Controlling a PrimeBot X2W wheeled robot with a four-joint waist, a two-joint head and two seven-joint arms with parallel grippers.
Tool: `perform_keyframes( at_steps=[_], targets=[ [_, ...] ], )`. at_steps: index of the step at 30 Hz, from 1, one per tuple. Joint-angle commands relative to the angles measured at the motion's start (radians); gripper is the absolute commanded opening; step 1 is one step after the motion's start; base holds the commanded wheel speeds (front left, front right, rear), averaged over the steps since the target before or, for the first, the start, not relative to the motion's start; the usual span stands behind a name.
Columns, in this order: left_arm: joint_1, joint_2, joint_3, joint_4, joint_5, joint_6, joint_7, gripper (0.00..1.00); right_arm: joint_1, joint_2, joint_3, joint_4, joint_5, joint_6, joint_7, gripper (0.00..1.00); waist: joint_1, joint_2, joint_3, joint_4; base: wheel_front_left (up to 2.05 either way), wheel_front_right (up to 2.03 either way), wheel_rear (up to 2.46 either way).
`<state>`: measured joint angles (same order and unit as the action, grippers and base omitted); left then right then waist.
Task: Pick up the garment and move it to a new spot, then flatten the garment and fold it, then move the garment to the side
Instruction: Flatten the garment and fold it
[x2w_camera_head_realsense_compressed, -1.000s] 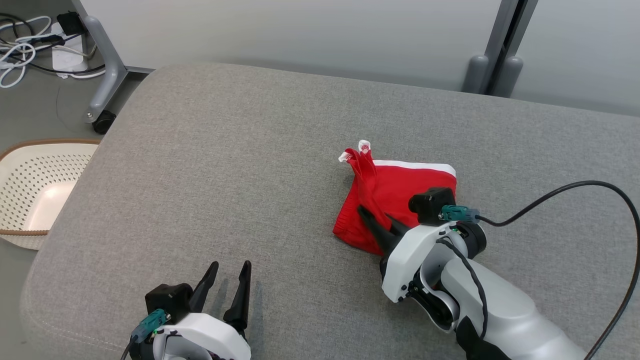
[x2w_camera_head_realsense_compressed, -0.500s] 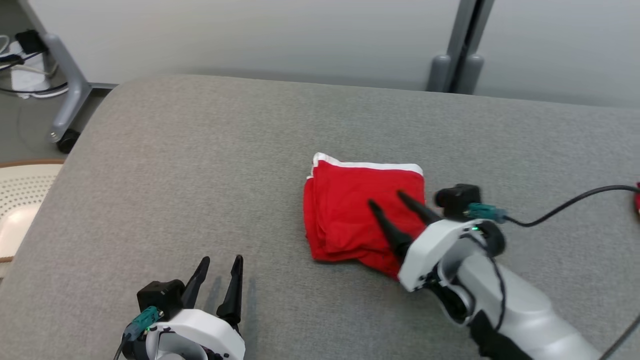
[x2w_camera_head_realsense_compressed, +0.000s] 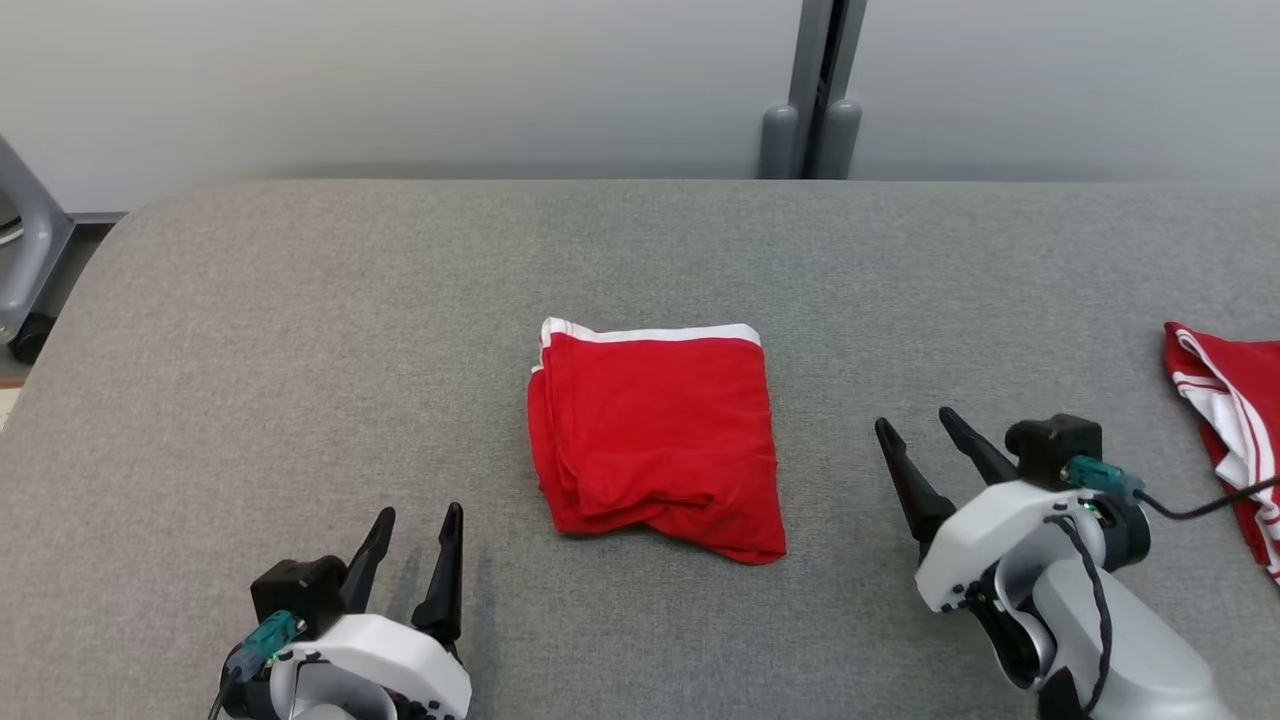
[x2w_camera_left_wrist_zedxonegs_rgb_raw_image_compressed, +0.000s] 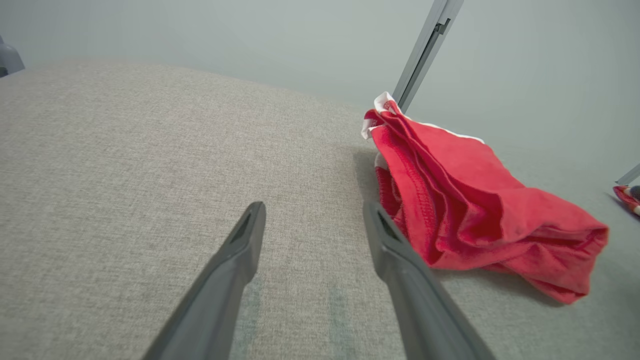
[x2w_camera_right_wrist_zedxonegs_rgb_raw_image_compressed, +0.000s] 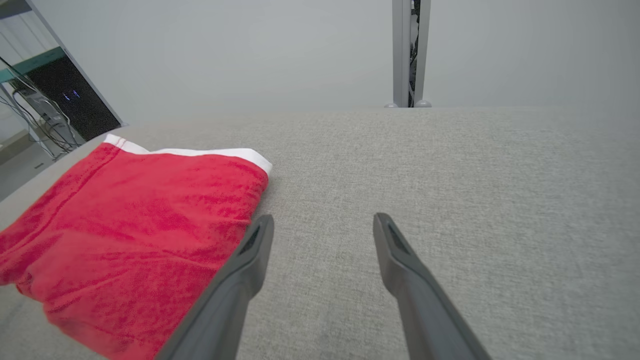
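Note:
The garment (x2w_camera_head_realsense_compressed: 655, 435) is a red cloth with a white band along its far edge, folded into a rough square in the middle of the grey cushion (x2w_camera_head_realsense_compressed: 300, 320). In the left wrist view the garment (x2w_camera_left_wrist_zedxonegs_rgb_raw_image_compressed: 470, 200) lies to the right of my fingers, and in the right wrist view the garment (x2w_camera_right_wrist_zedxonegs_rgb_raw_image_compressed: 125, 225) lies to their left. My left gripper (x2w_camera_head_realsense_compressed: 417, 515) rests open near the front edge, left of the garment, holding nothing. To the garment's right, my right gripper (x2w_camera_head_realsense_compressed: 915, 420) stands open and apart from the cloth.
A second red cloth with white stripes (x2w_camera_head_realsense_compressed: 1225, 420) lies at the cushion's right edge, with my right arm's black cable crossing it. A grey post (x2w_camera_head_realsense_compressed: 815, 110) stands behind the cushion. A grey frame leg on a caster (x2w_camera_head_realsense_compressed: 25, 290) is at the far left.
My right gripper opened, let go of the garment and drew back to its right. The garment now lies flat and folded. The head camera has swung right, bringing the striped cloth into view.

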<state>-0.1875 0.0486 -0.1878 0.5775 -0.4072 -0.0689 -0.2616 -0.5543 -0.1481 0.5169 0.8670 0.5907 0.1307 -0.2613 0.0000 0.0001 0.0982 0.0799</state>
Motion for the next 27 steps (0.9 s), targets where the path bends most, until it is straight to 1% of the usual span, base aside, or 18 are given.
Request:
perform_keyframes(
  at_steps=[1, 3, 4, 7, 14, 21, 27],
  targets=[
    [0.02, 0.005, 0.011, -0.002, 0.011, -0.003, -0.004, 1.0, 0.029, -0.007, -0.035, -0.019, -0.046, 0.0, -0.004, 1.0, 0.0, -0.0001, -0.008, -0.013, 0.0, 0.0, 0.0],
    [0.022, 0.005, 0.023, -0.001, 0.022, -0.003, -0.004, 1.0, 0.068, 0.001, -0.083, -0.034, -0.082, 0.0, -0.004, 1.0, 0.0, -0.0001, -0.015, -0.023, 0.0, 0.0, 0.0],
    [0.022, 0.005, 0.023, -0.001, 0.022, -0.003, -0.004, 1.0, 0.068, 0.001, -0.083, -0.034, -0.082, 0.0, -0.004, 1.0, 0.0, -0.0001, -0.015, -0.023, 0.0, 0.0, 0.0],
    [0.034, 0.004, 0.043, -0.011, 0.038, 0.005, -0.004, 1.0, 0.115, 0.014, -0.154, -0.062, -0.132, 0.0, -0.004, 1.0, 0.0, -0.0001, -0.029, -0.036, 0.0, 0.0, 0.0],
    [0.073, 0.005, 0.086, -0.026, 0.08, 0.008, -0.004, 1.0, 0.211, 0.042, -0.275, -0.12, -0.237, 0.0, -0.004, 1.0, 0.0, -0.0001, -0.076, -0.054, 0.0, 0.0, 0.0],
    [0.116, 0.005, 0.121, -0.05, 0.115, 0.019, -0.004, 1.0, 0.285, 0.07, -0.344, -0.191, -0.34, 0.0, -0.005, 1.0, 0.0, -0.0001, -0.11, -0.067, 0.0, 0.0, 0.0],
    [0.145, 0.004, 0.143, -0.076, 0.147, 0.034, -0.004, 1.0, 0.335, 0.088, -0.381, -0.231, -0.393, 0.0, -0.005, 1.0, 0.0, -0.0001, -0.13, -0.072, 0.0, 0.0, 0.0]
  ],
)
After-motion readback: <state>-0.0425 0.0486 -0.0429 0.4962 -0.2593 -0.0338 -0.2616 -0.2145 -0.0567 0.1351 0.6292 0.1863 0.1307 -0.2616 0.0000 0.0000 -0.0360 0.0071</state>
